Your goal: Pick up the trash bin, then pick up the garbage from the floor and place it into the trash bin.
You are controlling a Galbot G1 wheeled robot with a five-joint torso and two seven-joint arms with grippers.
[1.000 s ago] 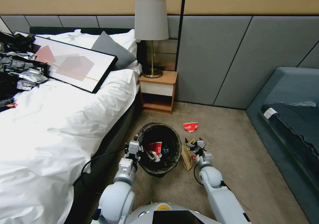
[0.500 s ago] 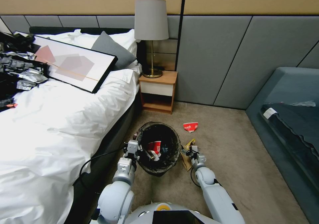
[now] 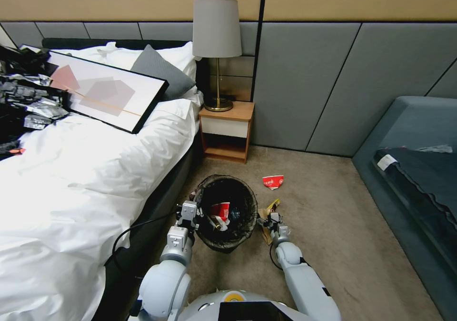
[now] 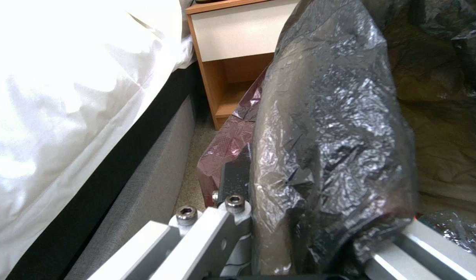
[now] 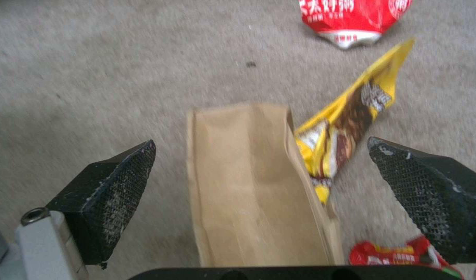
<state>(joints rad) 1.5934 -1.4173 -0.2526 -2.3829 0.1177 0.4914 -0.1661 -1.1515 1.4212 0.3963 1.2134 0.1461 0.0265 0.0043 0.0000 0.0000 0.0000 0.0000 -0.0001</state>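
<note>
The trash bin (image 3: 227, 235), lined with a crinkled black bag, is off the carpet beside the bed. My left gripper (image 3: 191, 211) is shut on its near-left rim; in the left wrist view the liner (image 4: 326, 128) is bunched between the jaws of the left gripper (image 4: 310, 249). A red cup (image 3: 221, 211) lies inside. My right gripper (image 3: 271, 220) hangs open low over garbage on the floor: a flat brown paper bag (image 5: 248, 186) lies between the pads (image 5: 113, 190) of the right gripper (image 5: 261, 142), with a yellow snack wrapper (image 5: 352, 124) and a small red wrapper (image 5: 399, 252) beside it. A crushed red cup (image 3: 273, 181) lies farther out.
The bed (image 3: 95, 178) with white covers runs close along my left. A wooden nightstand (image 3: 226, 131) with a lamp (image 3: 217, 31) stands ahead by the grey wall. A blue sofa (image 3: 419, 169) lines the right. Bare carpet (image 3: 342, 226) lies between.
My right gripper has come down over the brown paper bag. The bin and left gripper have barely shifted.
</note>
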